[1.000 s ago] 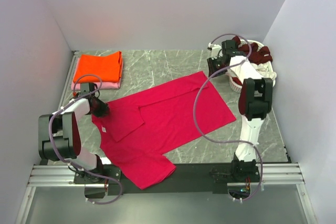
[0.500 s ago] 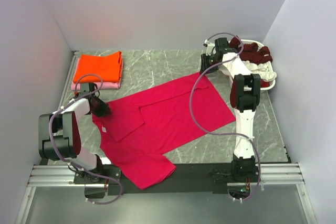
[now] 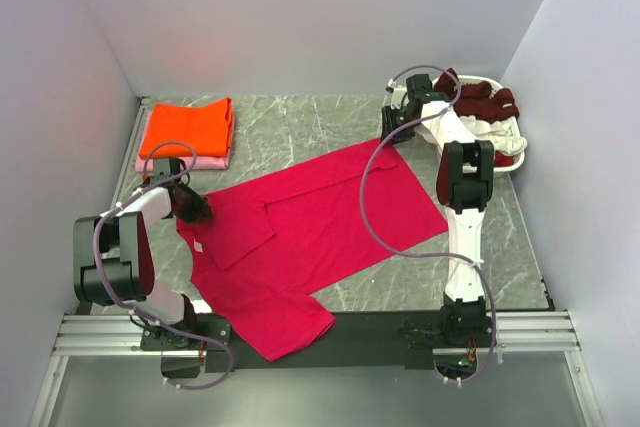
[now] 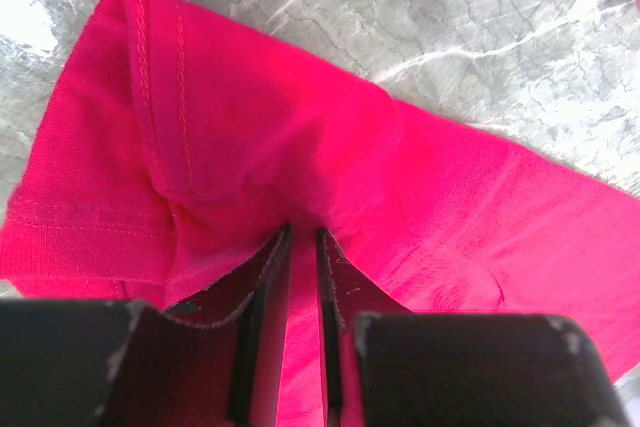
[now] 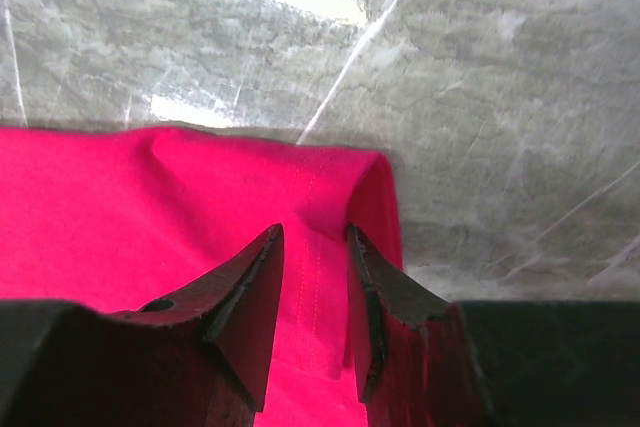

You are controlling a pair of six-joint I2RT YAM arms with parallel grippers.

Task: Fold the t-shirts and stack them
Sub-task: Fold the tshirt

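A crimson-pink t-shirt [image 3: 310, 227] lies spread flat across the middle of the table. My left gripper [image 3: 192, 209] is at its left edge, slightly open over the cloth [image 4: 300, 147] near a sleeve hem; the jaws [image 4: 303, 237] stand almost together. My right gripper [image 3: 390, 133] is at the shirt's far right corner, its jaws [image 5: 315, 237] part open over the stitched hem corner [image 5: 330, 187]. A folded orange shirt [image 3: 187, 127] lies on a pale pink one [image 3: 190, 162] at the far left. A dark maroon shirt [image 3: 482, 102] is in the basket. White cloth, likely a shirt, lies beside it.
The white plastic laundry basket [image 3: 508, 152] stands at the far right corner beside the right arm. White walls close in the table on the left, back and right. Grey marble tabletop [image 3: 300, 127] shows between the folded stack and the basket.
My right gripper has swung left from beside the basket to the shirt's far right corner. The left gripper and the shirt have stayed in place.
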